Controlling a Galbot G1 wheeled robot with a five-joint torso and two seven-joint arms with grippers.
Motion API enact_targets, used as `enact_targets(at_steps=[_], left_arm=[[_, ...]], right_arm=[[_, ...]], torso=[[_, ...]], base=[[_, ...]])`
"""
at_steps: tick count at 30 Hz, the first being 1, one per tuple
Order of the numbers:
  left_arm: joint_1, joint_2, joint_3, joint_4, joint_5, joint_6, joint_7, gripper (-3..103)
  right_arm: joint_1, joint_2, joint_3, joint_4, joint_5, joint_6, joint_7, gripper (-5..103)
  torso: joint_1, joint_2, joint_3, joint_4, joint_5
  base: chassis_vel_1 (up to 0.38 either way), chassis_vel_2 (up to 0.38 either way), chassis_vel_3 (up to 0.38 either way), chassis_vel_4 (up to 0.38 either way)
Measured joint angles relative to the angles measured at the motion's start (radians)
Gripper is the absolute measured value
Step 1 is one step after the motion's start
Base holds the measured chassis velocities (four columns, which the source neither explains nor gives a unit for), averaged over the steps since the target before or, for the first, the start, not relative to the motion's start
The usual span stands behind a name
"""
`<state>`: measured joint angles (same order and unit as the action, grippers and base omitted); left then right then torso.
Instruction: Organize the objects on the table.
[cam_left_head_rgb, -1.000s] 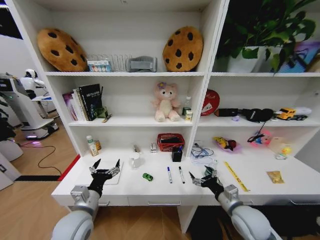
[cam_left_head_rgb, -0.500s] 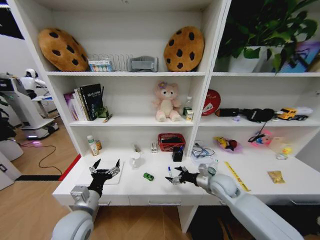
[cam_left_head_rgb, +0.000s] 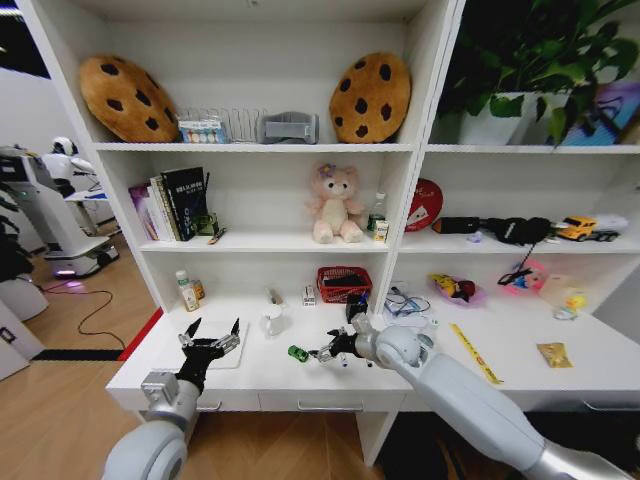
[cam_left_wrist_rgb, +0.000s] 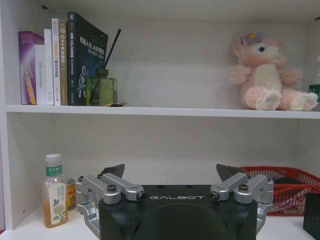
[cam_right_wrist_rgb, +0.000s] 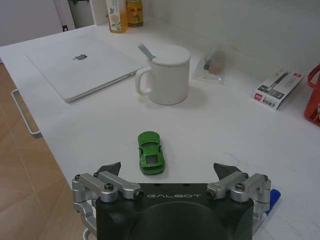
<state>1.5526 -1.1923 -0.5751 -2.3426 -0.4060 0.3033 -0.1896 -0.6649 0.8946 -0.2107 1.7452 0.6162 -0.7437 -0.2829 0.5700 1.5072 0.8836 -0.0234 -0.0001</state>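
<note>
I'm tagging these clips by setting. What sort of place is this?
Probably a study corner mocked up in a robot lab: a white desk joined to shelving with books and a laptop, and other robots beside it.

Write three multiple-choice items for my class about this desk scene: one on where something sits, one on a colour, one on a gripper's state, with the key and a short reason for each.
1. Where is the right gripper?
A. Just short of the toy car on the table
B. Up at the teddy bear's shelf
C. Inside the red basket

2. What colour is the toy car?
A. Yellow
B. Green
C. Blue

3. How are the right gripper's fingers?
A. Shut on the car
B. Shut on a pen
C. Open, holding nothing

Key: 1 A, the right wrist view shows the car lying just ahead of it. 2 B, its body is bright green. 3 C, the fingers stand wide apart with nothing between them.

The left gripper waits open over the laptop.
</note>
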Motion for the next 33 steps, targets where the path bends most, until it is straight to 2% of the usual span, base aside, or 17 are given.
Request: enact_targets(at_steps=[3, 4, 6, 9, 10, 12, 14, 16, 22, 29, 33], left_arm=[[0.000, 0.000, 0.000, 0.000, 0.000, 0.000, 0.000, 100], [0.000, 0.000, 0.000, 0.000, 0.000, 0.000, 0.000, 100], [0.000, 0.000, 0.000, 0.000, 0.000, 0.000, 0.000, 100], [0.000, 0.000, 0.000, 0.000, 0.000, 0.000, 0.000, 100], [0.000, 0.000, 0.000, 0.000, 0.000, 0.000, 0.000, 100], [0.000, 0.000, 0.000, 0.000, 0.000, 0.000, 0.000, 100], [0.000, 0.000, 0.000, 0.000, 0.000, 0.000, 0.000, 100], [0.000, 0.000, 0.000, 0.000, 0.000, 0.000, 0.000, 100], [0.000, 0.000, 0.000, 0.000, 0.000, 0.000, 0.000, 100], [0.000, 0.000, 0.000, 0.000, 0.000, 0.000, 0.000, 100], [0.000, 0.000, 0.000, 0.000, 0.000, 0.000, 0.000, 100]], right_arm=[[-0.005, 0.008, 0.003, -0.014, -0.017, 0.000, -0.027, 100], [-0.016, 0.025, 0.006, -0.040, -0.051, 0.000, -0.067, 100], [-0.023, 0.036, 0.008, -0.054, -0.077, 0.000, -0.084, 100], [-0.035, 0.101, 0.019, -0.135, -0.264, 0.002, -0.208, 100], [-0.035, 0.101, 0.019, -0.135, -0.264, 0.002, -0.208, 100], [-0.025, 0.137, 0.014, -0.165, -0.359, 0.010, -0.278, 100], [-0.025, 0.137, 0.014, -0.165, -0.359, 0.010, -0.278, 100], [0.014, 0.149, -0.018, -0.179, -0.414, 0.041, -0.335, 100], [0.048, 0.165, -0.041, -0.211, -0.414, 0.057, -0.343, 100], [0.077, 0.248, -0.048, -0.280, -0.415, 0.099, -0.347, 100], [0.087, 0.278, -0.046, -0.303, -0.409, 0.093, -0.334, 100]], torso=[[0.000, 0.000, 0.000, 0.0001, 0.0000], [0.000, 0.000, 0.000, 0.0001, 0.0000], [0.000, 0.000, 0.000, 0.0001, 0.0001], [0.000, 0.000, 0.000, 0.0001, 0.0001], [0.000, 0.000, 0.000, 0.0001, 0.0001], [0.000, 0.000, 0.000, 0.0003, 0.0001], [0.000, 0.000, 0.000, 0.0003, 0.0001], [0.000, 0.000, 0.000, 0.0003, 0.0000], [0.000, 0.000, 0.000, 0.0001, -0.0001], [0.000, 0.000, 0.000, 0.0003, 0.0000], [0.000, 0.000, 0.000, 0.0004, 0.0000]], base=[[0.000, 0.000, 0.000, 0.000], [0.000, 0.000, 0.000, 0.000], [0.000, 0.000, 0.000, 0.000], [0.000, 0.000, 0.000, 0.000], [0.000, 0.000, 0.000, 0.000], [0.000, 0.000, 0.000, 0.000], [0.000, 0.000, 0.000, 0.000], [0.000, 0.000, 0.000, 0.000], [0.000, 0.000, 0.000, 0.000], [0.000, 0.000, 0.000, 0.000], [0.000, 0.000, 0.000, 0.000]])
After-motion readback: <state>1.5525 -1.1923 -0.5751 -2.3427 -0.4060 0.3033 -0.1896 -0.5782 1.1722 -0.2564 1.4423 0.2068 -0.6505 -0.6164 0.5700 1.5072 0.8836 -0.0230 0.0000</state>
